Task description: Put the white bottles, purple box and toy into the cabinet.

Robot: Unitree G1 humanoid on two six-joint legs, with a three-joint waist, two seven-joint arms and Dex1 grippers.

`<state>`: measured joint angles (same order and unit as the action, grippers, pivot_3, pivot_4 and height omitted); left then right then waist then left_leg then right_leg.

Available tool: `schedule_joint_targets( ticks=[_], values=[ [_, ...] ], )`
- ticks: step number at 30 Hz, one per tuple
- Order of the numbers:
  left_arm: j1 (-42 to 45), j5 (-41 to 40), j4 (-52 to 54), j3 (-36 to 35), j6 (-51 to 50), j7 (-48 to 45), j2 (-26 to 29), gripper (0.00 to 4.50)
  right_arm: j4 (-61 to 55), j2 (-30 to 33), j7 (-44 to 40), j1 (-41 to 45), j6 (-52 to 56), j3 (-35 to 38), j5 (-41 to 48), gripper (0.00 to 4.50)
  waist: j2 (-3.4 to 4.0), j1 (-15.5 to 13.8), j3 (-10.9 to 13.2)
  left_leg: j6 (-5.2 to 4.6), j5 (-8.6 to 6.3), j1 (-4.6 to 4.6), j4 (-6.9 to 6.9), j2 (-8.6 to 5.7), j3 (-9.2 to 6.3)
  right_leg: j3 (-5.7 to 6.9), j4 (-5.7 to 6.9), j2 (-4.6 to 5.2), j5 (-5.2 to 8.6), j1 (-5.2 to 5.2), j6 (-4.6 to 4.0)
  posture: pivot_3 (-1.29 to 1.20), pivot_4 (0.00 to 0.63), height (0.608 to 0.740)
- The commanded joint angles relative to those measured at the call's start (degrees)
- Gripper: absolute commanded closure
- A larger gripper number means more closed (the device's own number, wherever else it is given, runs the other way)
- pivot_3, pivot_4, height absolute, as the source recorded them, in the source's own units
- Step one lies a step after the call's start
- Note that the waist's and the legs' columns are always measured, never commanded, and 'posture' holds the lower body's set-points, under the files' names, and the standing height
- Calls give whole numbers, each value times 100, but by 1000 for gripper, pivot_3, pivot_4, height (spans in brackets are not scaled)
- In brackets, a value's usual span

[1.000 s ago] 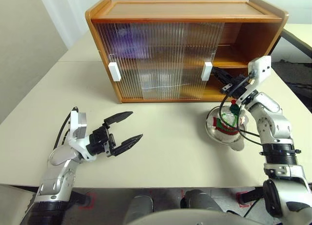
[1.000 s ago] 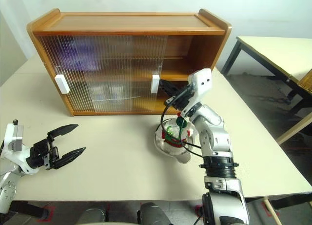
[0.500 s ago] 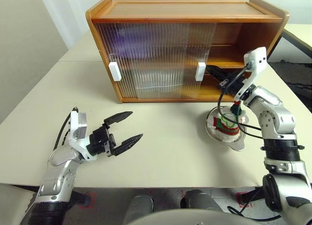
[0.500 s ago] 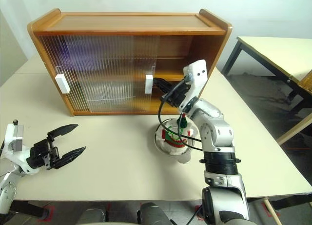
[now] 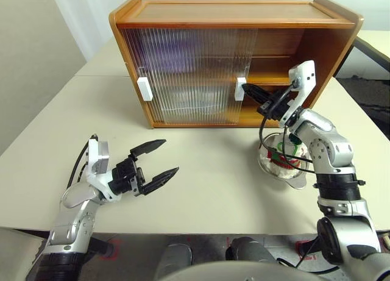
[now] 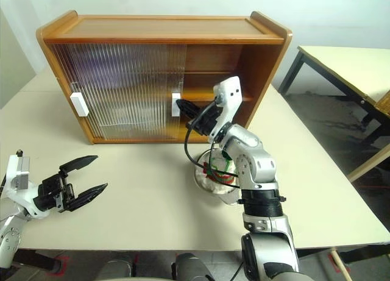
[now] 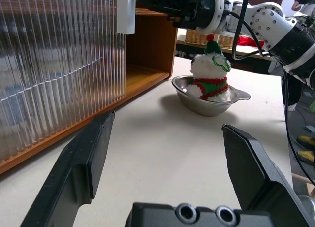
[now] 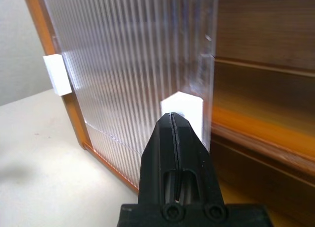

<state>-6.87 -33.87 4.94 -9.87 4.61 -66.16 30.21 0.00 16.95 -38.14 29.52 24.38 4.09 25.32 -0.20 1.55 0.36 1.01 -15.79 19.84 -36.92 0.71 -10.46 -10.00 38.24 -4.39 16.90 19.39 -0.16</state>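
Note:
The wooden cabinet (image 5: 231, 13) stands at the back of the table, its right end open. My right gripper (image 5: 247, 87) is shut, and its tip presses on the white handle (image 5: 240, 89) of the right sliding door (image 8: 182, 109). The toy (image 7: 211, 79), a white plush with a green hat, sits in a steel bowl (image 7: 209, 103) under my right forearm. A lilac blur on the upper shelf behind the ribbed doors is the purple box (image 5: 170, 52). The white bottles are hidden. My left gripper (image 5: 170, 156) hovers open and empty over the table's front left.
The left door's white handle (image 5: 145, 89) sits near the cabinet's left side. Bare tabletop (image 5: 207, 165) stretches between my left gripper and the bowl. A second table (image 6: 341, 61) stands off to the right, past a gap of floor.
My right gripper has moved left with its tip on the door handle. The right door has slid left, so more of the cabinet's right side stands open. My left arm has not moved.

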Motion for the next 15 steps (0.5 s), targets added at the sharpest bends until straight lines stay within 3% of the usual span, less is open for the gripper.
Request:
schedule_joint_targets(
  ticks=[1,15],
  values=[
    [19,89,40,75,21,-9,1,0,-18,-56,22,110,36,-63,45,4471,0,-1,0,0,0,0,0,0,0,0,0,0,0,0,0,13,0,740],
    [25,106,-28,82,69,-63,-33,0,-316,431,28,178,388,158,250,4471,-3,-24,-2,6,3,3,0,-1,-1,2,0,0,1,1,-3,3,0,740]
  ],
)
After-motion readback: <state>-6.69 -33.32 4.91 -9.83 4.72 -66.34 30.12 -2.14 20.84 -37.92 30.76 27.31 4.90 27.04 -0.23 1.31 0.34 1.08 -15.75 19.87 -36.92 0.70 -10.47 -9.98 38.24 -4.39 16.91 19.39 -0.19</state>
